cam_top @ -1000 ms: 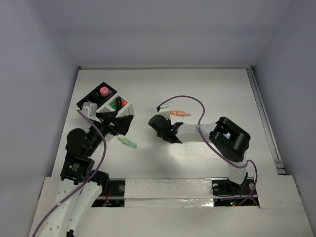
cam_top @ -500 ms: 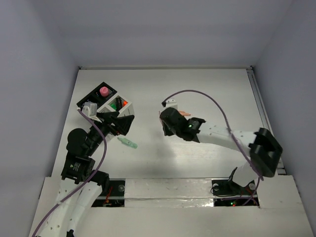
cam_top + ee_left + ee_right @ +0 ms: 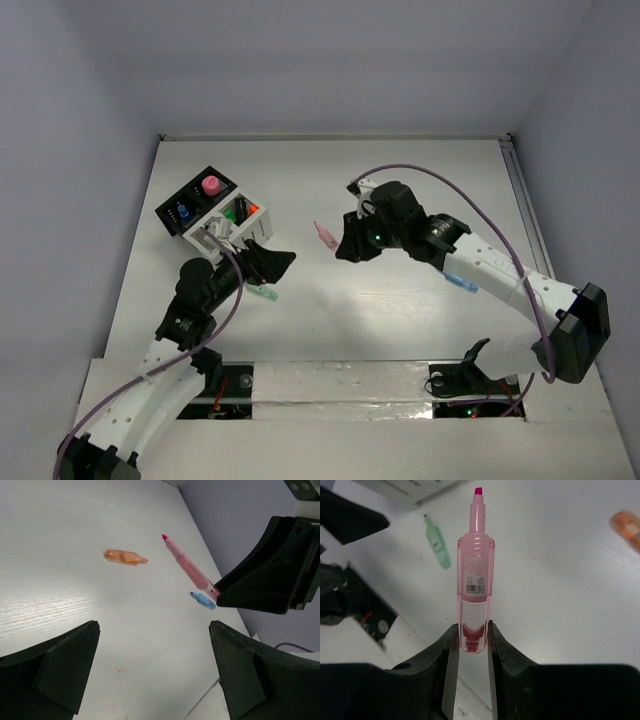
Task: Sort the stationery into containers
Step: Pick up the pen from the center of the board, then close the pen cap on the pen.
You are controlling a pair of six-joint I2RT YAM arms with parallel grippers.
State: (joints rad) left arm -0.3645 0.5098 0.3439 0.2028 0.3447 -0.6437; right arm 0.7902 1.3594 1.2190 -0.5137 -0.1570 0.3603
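The right claw (image 3: pixel 471 639) is pinching a pink highlighter (image 3: pixel 475 575) by its tail end, the felt tip pointing straight out ahead of the fingers, and from where I stand it looks held up off the bench (image 3: pixel 400 180). Ahead of that claw and a little to its left, a mint green marker (image 3: pixel 437 542) lies flat on the bench; off to its right lies an orange marker (image 3: pixel 627 527), half cut off at the edge of the wrist view; behind it, beside the right forearm, lies a small blue marker (image 3: pixel 455 278). The left claw (image 3: pixel 154 630) stands spread wide with nothing between its fingers; it faces the right claw, well apart from it; the mint green marker lies just beside it on the near side. Just behind it sit the joined containers: a black box (image 3: pixel 193 192) holding a pink-topped piece (image 3: pixel 211 185) and a blue piece (image 3: pixel 182 213); and a white box (image 3: pixel 222 217) with green and orange-red pieces inside.
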